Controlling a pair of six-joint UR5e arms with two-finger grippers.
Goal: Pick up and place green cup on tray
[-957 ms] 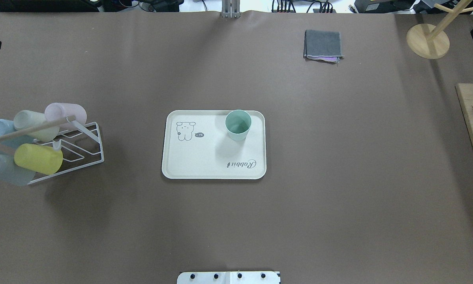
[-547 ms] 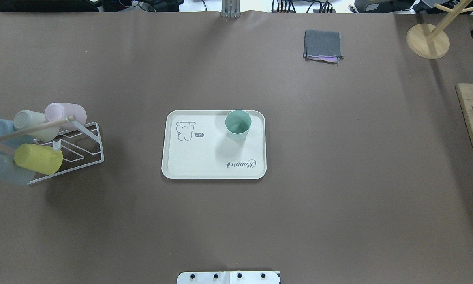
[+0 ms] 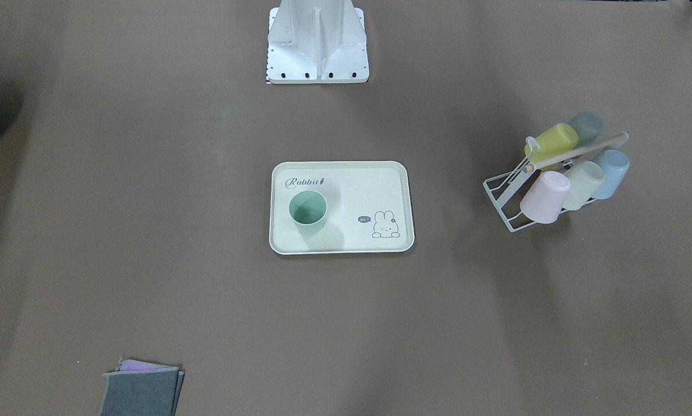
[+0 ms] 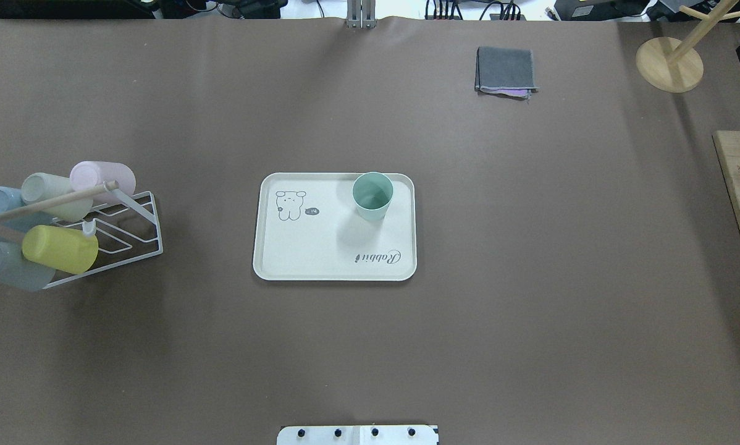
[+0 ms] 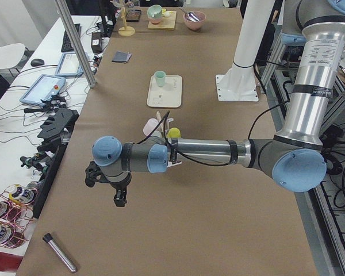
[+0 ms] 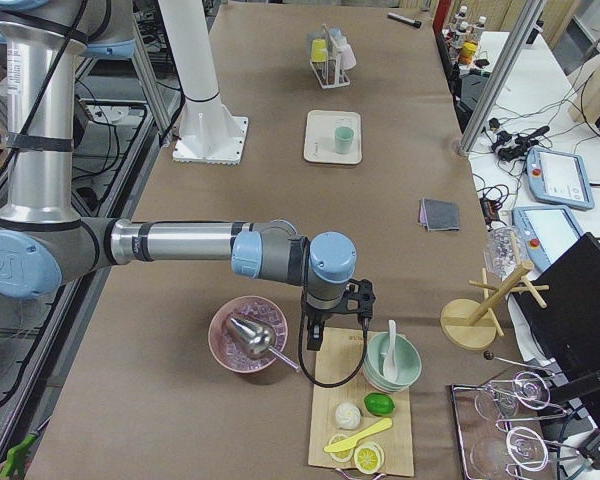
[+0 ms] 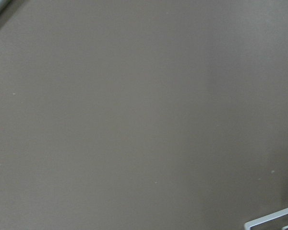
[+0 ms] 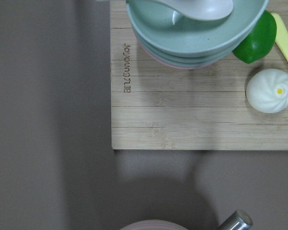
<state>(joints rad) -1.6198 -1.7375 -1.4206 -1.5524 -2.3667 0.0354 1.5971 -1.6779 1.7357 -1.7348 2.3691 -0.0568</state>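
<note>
The mint-green cup (image 4: pixel 372 196) stands upright on the cream tray (image 4: pixel 308 247), in its far right corner as the overhead view shows it. In the front view the cup (image 3: pixel 308 211) sits under the "Rabbit" lettering on the tray (image 3: pixel 352 196). Neither gripper is near them. My left gripper (image 5: pixel 119 198) shows only in the left side view, high over bare table past the cup rack. My right gripper (image 6: pixel 313 338) shows only in the right side view, over the wooden board's edge. Both are open.
A white wire rack (image 4: pixel 129 228) with several pastel cups, one yellow-green (image 4: pixel 61 248), stands at the table's left. A folded grey cloth (image 4: pixel 506 71) lies near the far edge, right of centre. A wooden board (image 8: pixel 182 110) with stacked bowls and a pink bowl (image 6: pixel 248 335) lie under the right arm.
A dark piece of the left arm at the overhead view's upper left edge has gone out of view. The cup and tray have not moved.
</note>
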